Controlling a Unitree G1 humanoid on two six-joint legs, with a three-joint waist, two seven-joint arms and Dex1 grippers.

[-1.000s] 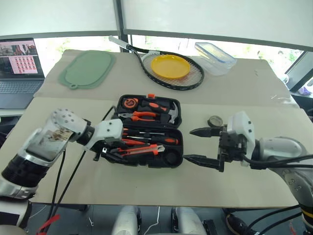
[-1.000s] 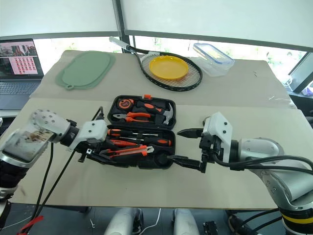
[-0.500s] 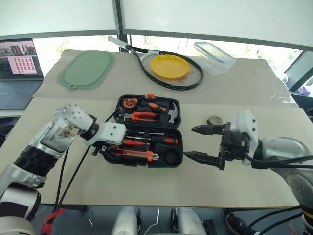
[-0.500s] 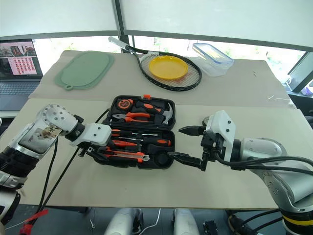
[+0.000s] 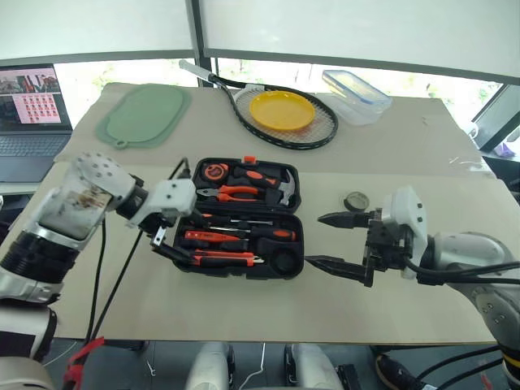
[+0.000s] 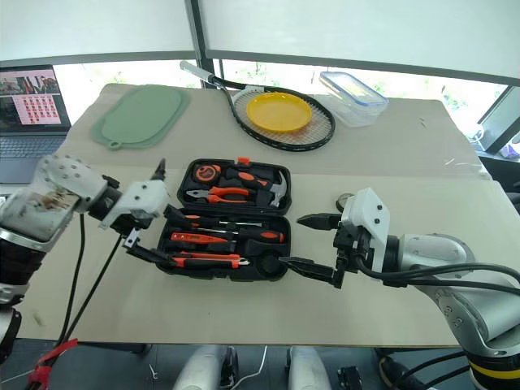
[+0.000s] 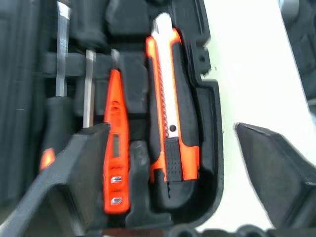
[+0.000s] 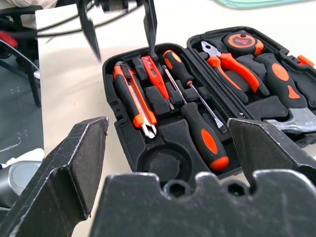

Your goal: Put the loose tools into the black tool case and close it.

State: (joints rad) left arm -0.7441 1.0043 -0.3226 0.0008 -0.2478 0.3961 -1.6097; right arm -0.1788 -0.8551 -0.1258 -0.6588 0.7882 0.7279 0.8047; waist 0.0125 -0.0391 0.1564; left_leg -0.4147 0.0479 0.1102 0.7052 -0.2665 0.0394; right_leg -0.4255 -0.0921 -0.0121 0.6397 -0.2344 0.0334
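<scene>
Case [image 5: 288,244] holds two screwdrivers [image 8: 197,126], one knife [image 7: 173,128]; both hands [image 5: 166,231] [image 5: 329,241] wide, empty.

Bare surface [image 5: 244,313] runs along the near side of the open black tool case [image 5: 244,218]. Left end effector [image 5: 166,227] crowds its left edge, right end effector [image 5: 335,241] and small tape roll [image 5: 356,200] its right; racket [image 5: 276,110] lies beyond.

My tabletop [image 5: 244,313] is covered in a pale beige sheet and stands in bright daylight. Beyond its far edge runs a row of windows [image 5: 97,77] under lowered white blinds [image 5: 349,32], split by a dark upright frame post [image 5: 196,32]. Off the tabletop's far left corner sits an open laptop [image 5: 28,114] on a side surface. Below the tabletop's near edge lies a grey floor [image 5: 162,370].
</scene>
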